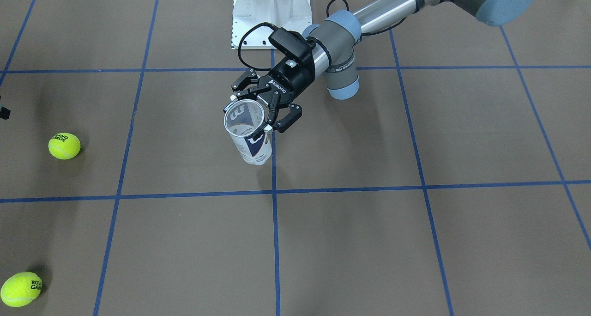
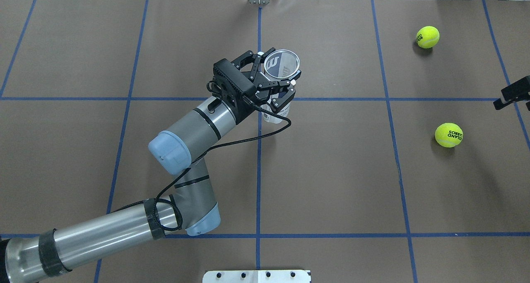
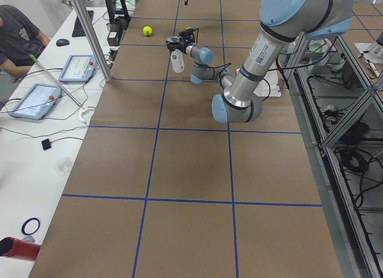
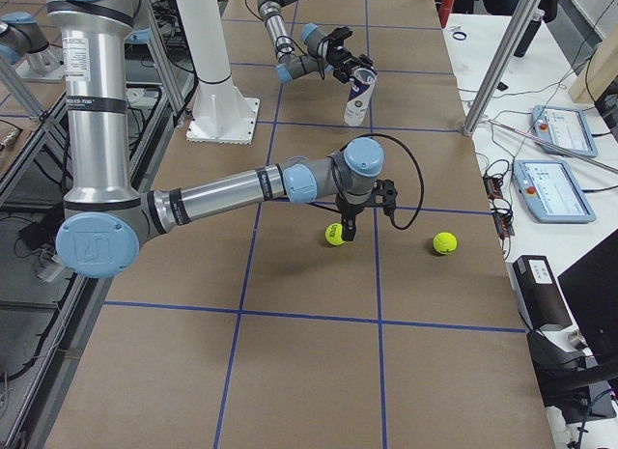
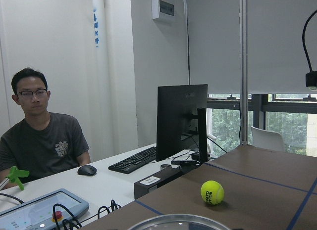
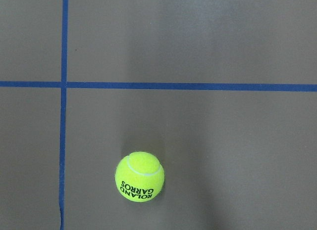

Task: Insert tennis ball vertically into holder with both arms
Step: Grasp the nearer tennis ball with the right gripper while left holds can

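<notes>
The holder (image 1: 251,138), a clear can with a white and navy label, stands upright with its open mouth up. My left gripper (image 1: 263,107) is shut on it just below the rim, also seen from overhead as the gripper (image 2: 276,79) and the holder (image 2: 282,64). One tennis ball (image 2: 449,135) lies at the right, and another tennis ball (image 2: 427,37) lies farther back. My right gripper (image 4: 348,227) hangs just above and beside the nearer ball (image 4: 334,236). That ball (image 6: 140,176) shows from above in the right wrist view, with no fingers visible, but the right gripper is open.
The white pedestal base (image 1: 271,13) stands in front of the holder. A person (image 5: 42,141) sits at a desk with a monitor (image 5: 182,121) and tablets beyond the table's far edge. Blue tape lines grid the brown table (image 2: 331,171).
</notes>
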